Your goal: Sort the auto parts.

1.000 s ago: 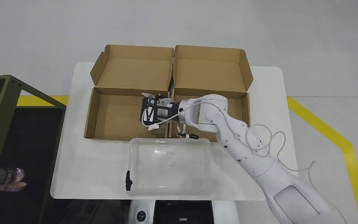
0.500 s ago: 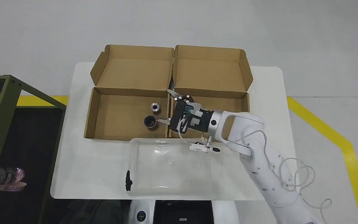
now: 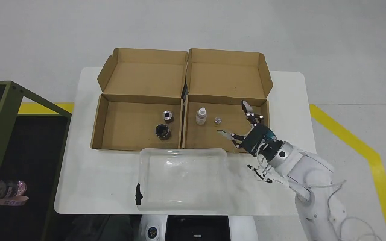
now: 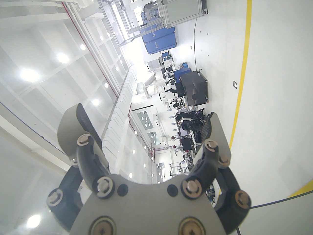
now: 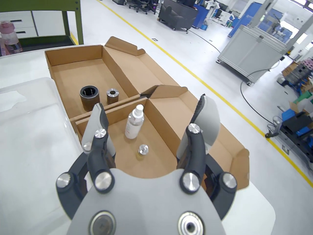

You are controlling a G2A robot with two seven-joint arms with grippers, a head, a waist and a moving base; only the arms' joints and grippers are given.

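The white bottle [image 5: 134,123] and the small metal knob [image 5: 143,149] are seen upright in the right box [image 5: 159,121]. They are ahead of the right gripper [image 5: 150,101], framed between its fingers but untouched. From above, the bottle [image 3: 202,115] and knob [image 3: 218,120] are placed toward the left end of the right box [image 3: 208,137], with the right gripper [image 3: 231,118] held just beside the knob. A dark cylinder [image 3: 161,129] and a small bushing [image 3: 167,114] are set in the left box [image 3: 126,123], well apart from the jaws. A clear tray [image 3: 184,181] is laid on the table [image 3: 78,150] before both boxes.

The near floor of the right box is covered by the gripper's body in the wrist view. What kind of part the knob is cannot be made out.

The right jaws are spread wide, with nothing gripped. The left gripper [image 4: 145,112] is turned toward the hall, its jaws likewise spread and empty.
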